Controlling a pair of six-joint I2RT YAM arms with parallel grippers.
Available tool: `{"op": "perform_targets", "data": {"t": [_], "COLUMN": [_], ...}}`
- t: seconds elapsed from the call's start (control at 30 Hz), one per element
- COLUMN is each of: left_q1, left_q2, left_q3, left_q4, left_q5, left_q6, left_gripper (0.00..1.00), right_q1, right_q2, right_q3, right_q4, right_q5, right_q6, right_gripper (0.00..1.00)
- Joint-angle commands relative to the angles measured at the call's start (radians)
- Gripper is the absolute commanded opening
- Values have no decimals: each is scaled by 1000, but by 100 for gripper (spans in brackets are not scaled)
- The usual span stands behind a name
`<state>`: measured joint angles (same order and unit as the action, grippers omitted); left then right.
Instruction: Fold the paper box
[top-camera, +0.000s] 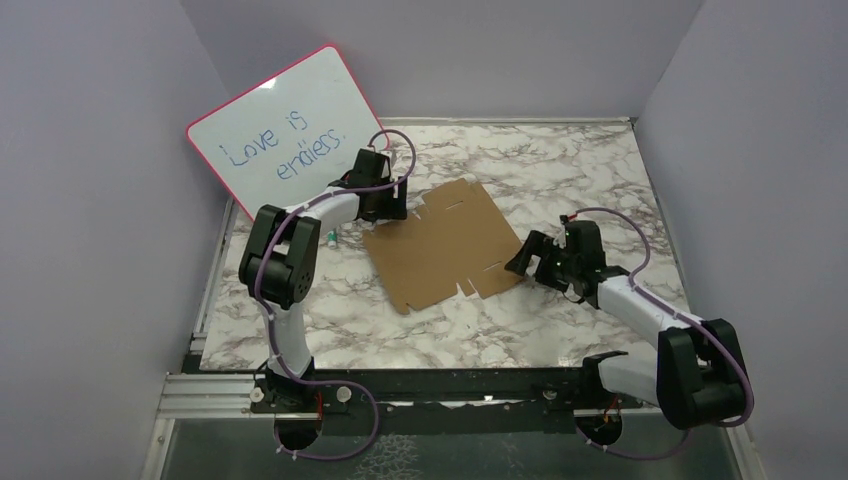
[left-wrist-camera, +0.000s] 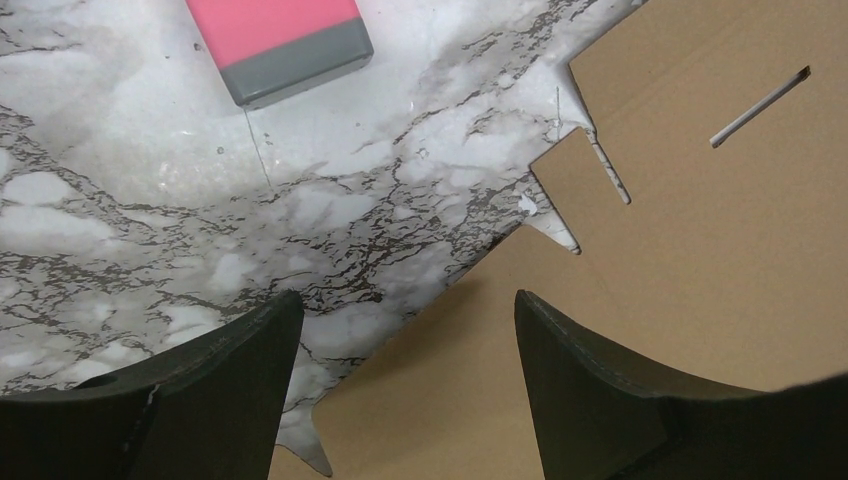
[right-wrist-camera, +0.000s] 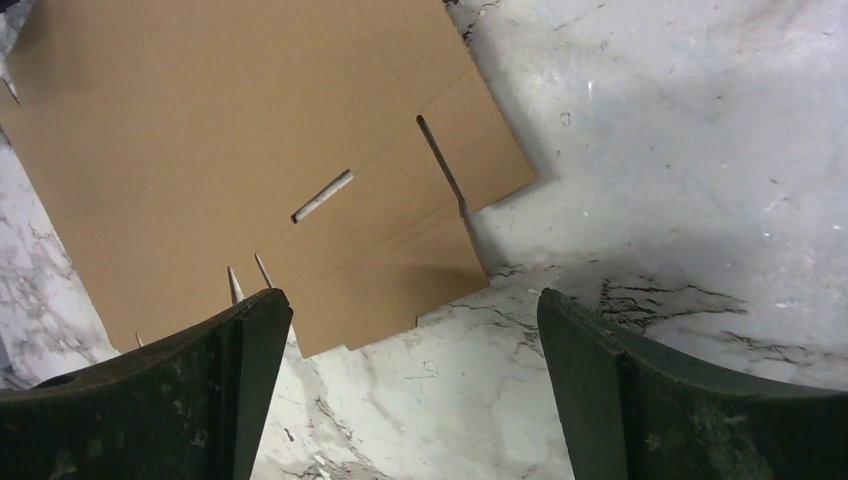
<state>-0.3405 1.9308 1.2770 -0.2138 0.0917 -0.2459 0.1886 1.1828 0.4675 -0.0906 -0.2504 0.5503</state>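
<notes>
The paper box (top-camera: 445, 245) is a flat, unfolded sheet of brown cardboard lying near the middle of the marble tabletop (top-camera: 560, 165), turned at an angle to its edges. Its outline has notched tabs and short cuts, and thin slots show in its face. No flap is raised.

The left hand (left-wrist-camera: 408, 305) sits at the sheet's corner that faces the far left of the tabletop. Its jaws stand wide apart with nothing between them. In the left wrist view one finger (left-wrist-camera: 620, 400) is over the cardboard and the other (left-wrist-camera: 200, 400) is over bare marble, so the sheet's edge runs through the gap. Whether either tip touches the sheet or the tabletop cannot be told.

The right hand (right-wrist-camera: 415, 300) is at the sheet's opposite side, toward the tabletop's right edge, with its jaws spread fully and nothing held. In the right wrist view one finger overlaps the cardboard's edge and the other is over marble. The sheet's near corner, with its slot and cut, lies just beyond the gap.

A pink-rimmed whiteboard (top-camera: 290, 135) with blue handwriting leans at the far left corner of the tabletop. A pink and grey block (left-wrist-camera: 285, 45) lies on the marble beyond the left hand, apart from the cardboard.
</notes>
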Motion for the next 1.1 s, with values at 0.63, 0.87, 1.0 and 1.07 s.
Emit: {"op": "perform_targets", "data": {"t": [0.63,0.87,1.0,1.07], "left_q1": [3,-22,-72,-93], "left_q2": [-110,-235,-300,-339], "left_q3": [-219,-359,-439,-487], "left_q4": [12,47,79,95], "left_q5": [229,272,296,296], "left_q6": [-124,-177,-228,-259], "left_gripper": [79,78,79,79], "right_q1": [3,3,4,3], "right_q2": [301,445,527,557], "right_q3": [206,324,393,434], "right_q4": [194,239,246,234], "right_q5": [-76,-137,-172,-175], "right_q6": [19,14,-1,-17], "right_gripper": [100,100,100,100]}}
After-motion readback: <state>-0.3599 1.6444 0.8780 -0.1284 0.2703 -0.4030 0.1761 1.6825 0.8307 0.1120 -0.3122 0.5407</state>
